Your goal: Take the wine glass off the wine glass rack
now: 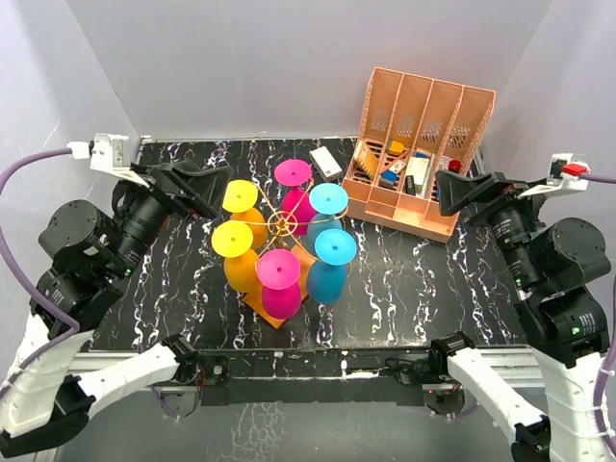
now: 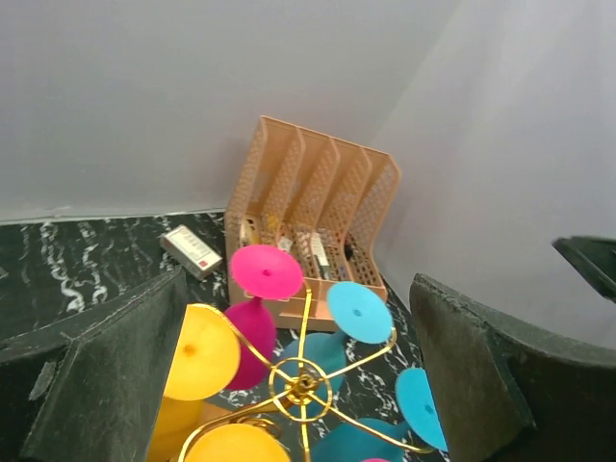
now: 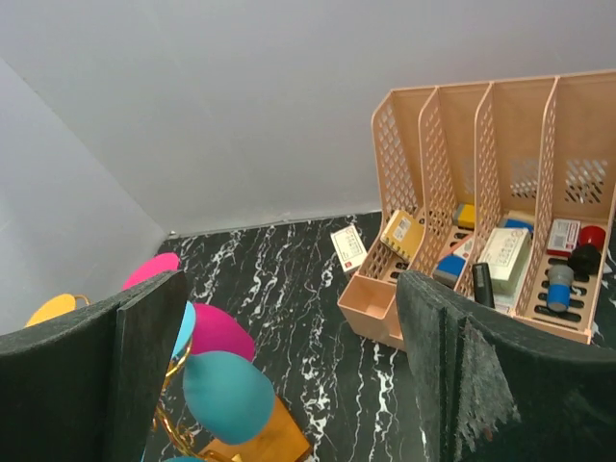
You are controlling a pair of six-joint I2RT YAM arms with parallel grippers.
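**Left end effector [image 1: 207, 183] and right end effector [image 1: 452, 195]: both gaping, gripping nothing**

Left one is hovering just left of the rack, fingers spread wide. Right one is hanging well off to the right, in front of the desk organiser, equally spread and empty.

Black marbled tabletop [image 1: 404, 279] is carrying everything. Salmon-pink desk organiser [image 1: 428, 115] is standing at the back right, its slots holding small odds and ends. Wine glass rack [image 1: 282, 223] is sitting near the centre on its orange base, with gold scroll arms radiating from the post. Six wine glasses [image 1: 278, 269] are hanging bowl-down, foot discs riding on the arms: two yellow, two pink, two cyan. Rear yellow glass [image 1: 240, 195] is hanging nearest the left end effector. Small white box [image 1: 325, 162] is lying behind the rack.

Handling, as a judgement: the glasses are looking light, rigid and smooth-skinned, so likely slippery. I cannot tell glass from plastic, so I am treating them as breakable. Stems are mostly hiding under the discs. The best hold is probably the stem just under the arm, or the upper bowl, with a gentle squeeze. Then draw it outward along the arm until the foot is clearing the curl, without dragging the rack or knocking the neighbours.
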